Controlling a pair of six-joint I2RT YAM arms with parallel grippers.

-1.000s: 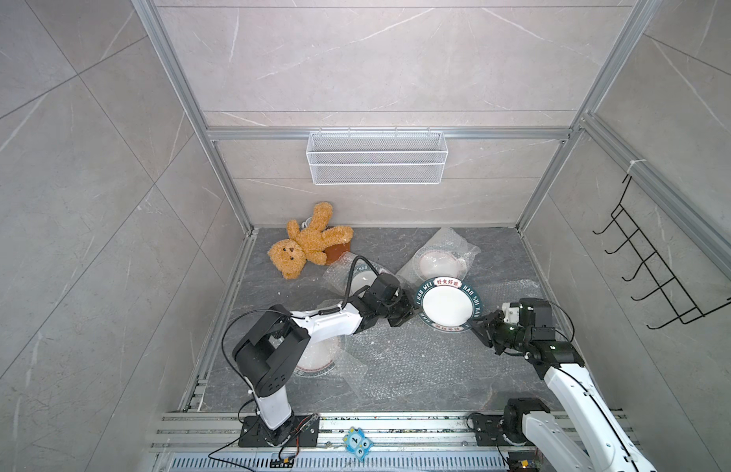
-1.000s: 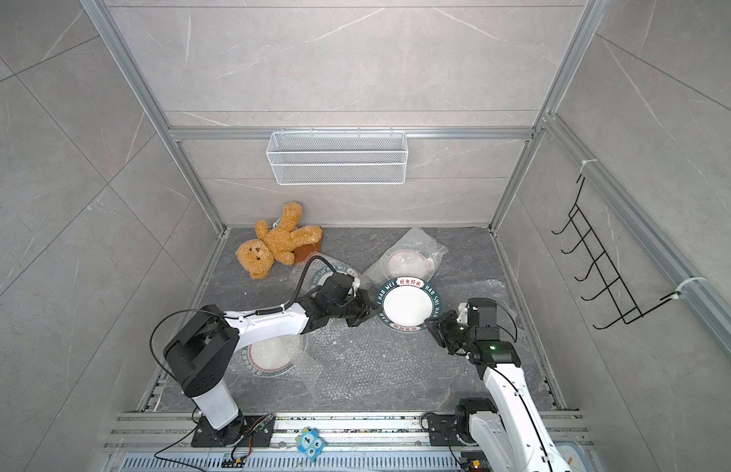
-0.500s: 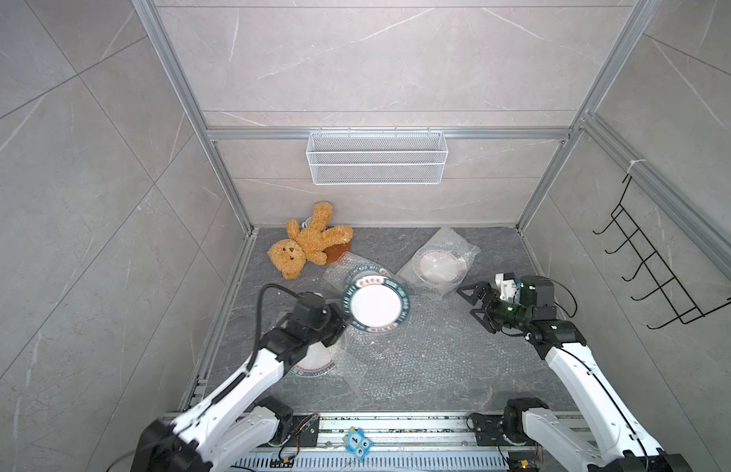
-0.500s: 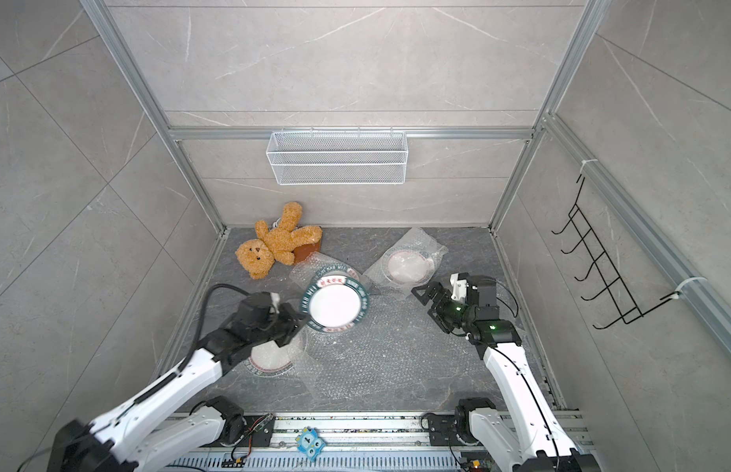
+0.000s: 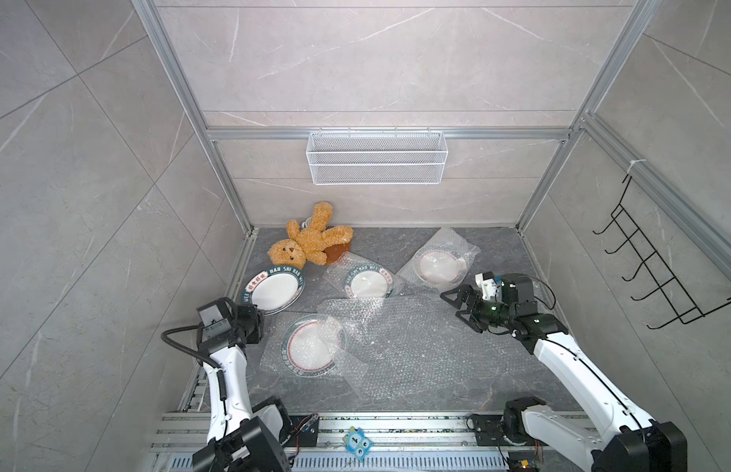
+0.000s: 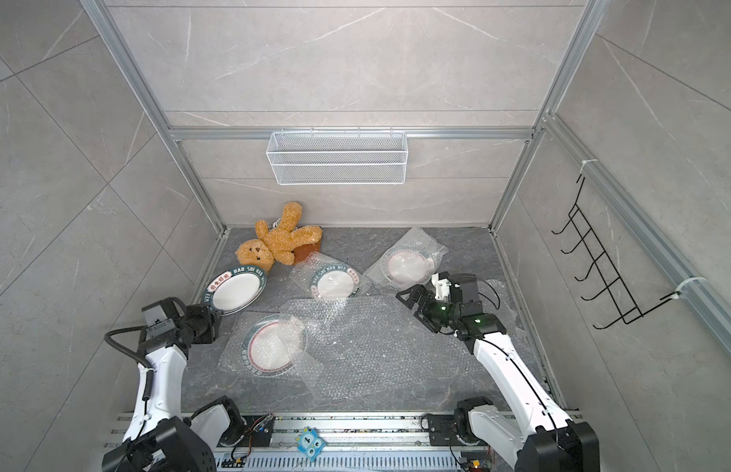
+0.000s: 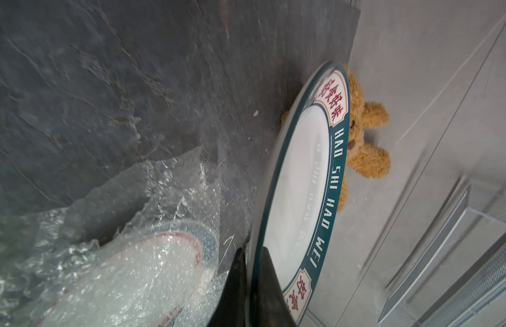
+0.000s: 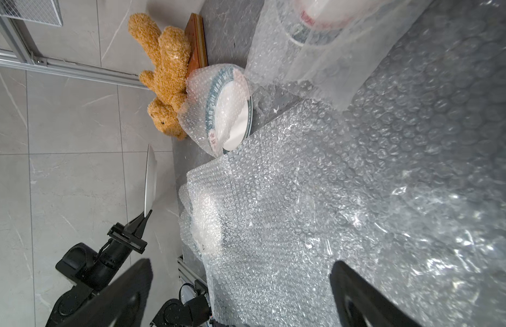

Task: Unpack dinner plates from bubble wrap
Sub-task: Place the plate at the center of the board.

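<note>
My left gripper (image 5: 262, 314) is shut on the near rim of a bare dinner plate (image 5: 274, 292), held tilted above the floor's left edge beside the wall; in the left wrist view the black fingers (image 7: 240, 271) pinch its green rim (image 7: 335, 158). Three more dinner plates lie inside bubble wrap: a near one (image 5: 312, 345), a middle one (image 5: 368, 282) and a far right one (image 5: 439, 265). An empty bubble wrap sheet (image 5: 417, 339) covers the floor's centre. My right gripper (image 5: 451, 304) hangs open over that sheet's right part, holding nothing.
A teddy bear (image 5: 308, 241) lies at the back left on a brown slab (image 5: 339, 251), just behind the held plate. A wire basket (image 5: 376, 159) hangs on the back wall and a black hook rack (image 5: 658, 265) on the right wall.
My left arm has swung the bare plate from the centre right over to the left wall. The right gripper has opened wide and moved a little to the left.
</note>
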